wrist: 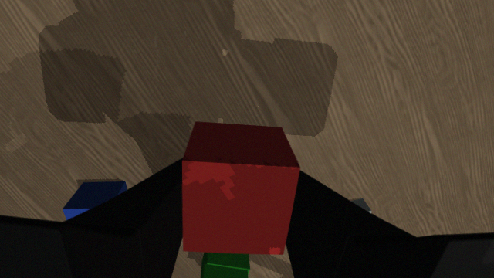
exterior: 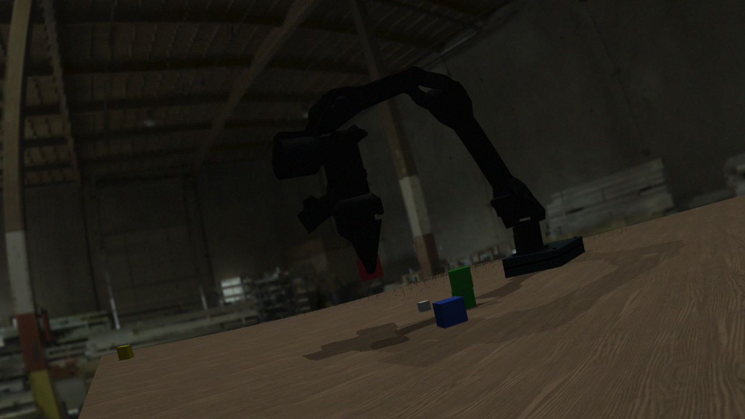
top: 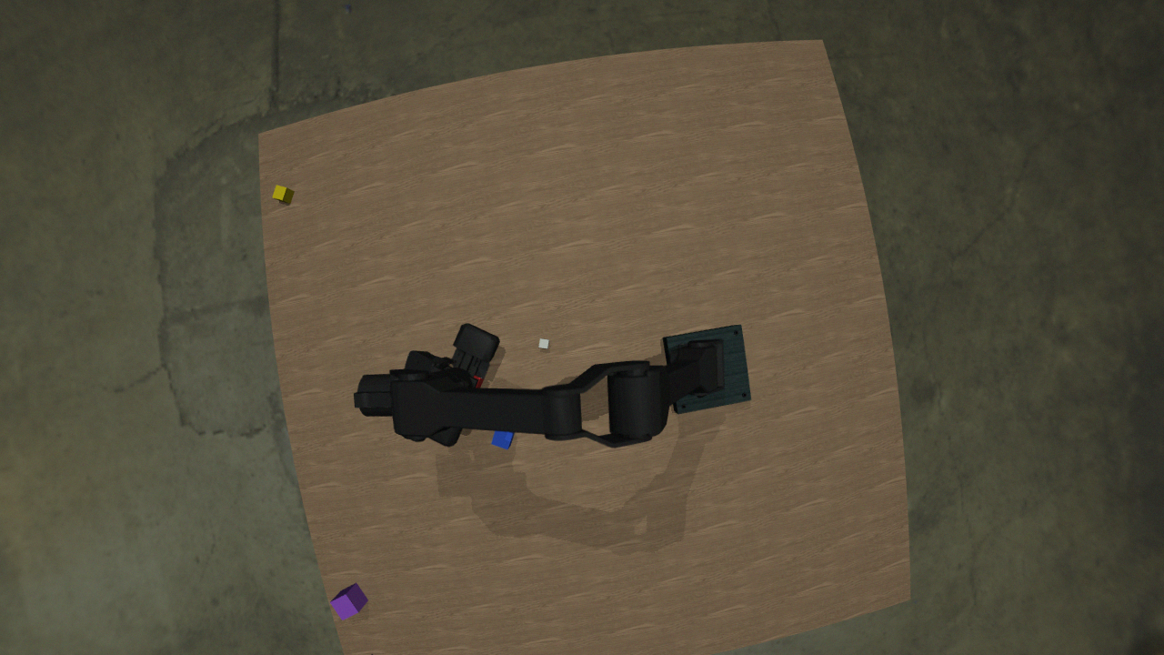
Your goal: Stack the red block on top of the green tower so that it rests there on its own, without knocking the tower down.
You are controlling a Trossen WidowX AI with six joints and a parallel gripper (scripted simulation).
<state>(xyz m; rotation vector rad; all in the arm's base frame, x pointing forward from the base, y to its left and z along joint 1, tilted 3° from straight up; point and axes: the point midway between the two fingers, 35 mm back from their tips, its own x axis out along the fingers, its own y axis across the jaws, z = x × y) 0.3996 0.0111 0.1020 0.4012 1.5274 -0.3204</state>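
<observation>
My gripper is shut on the red block and holds it well above the table. In the top view the arm covers most of the block. The green tower stands upright, its upper block slightly offset from the lower one. In the exterior view it is right of the held block and lower. In the wrist view it shows at the bottom edge, partly hidden behind the red block. In the top view the arm hides the tower.
A blue block stands near the tower. A small white cube lies on the tower's other side. A yellow cube and a purple block lie near the table's far-left edge in the top view.
</observation>
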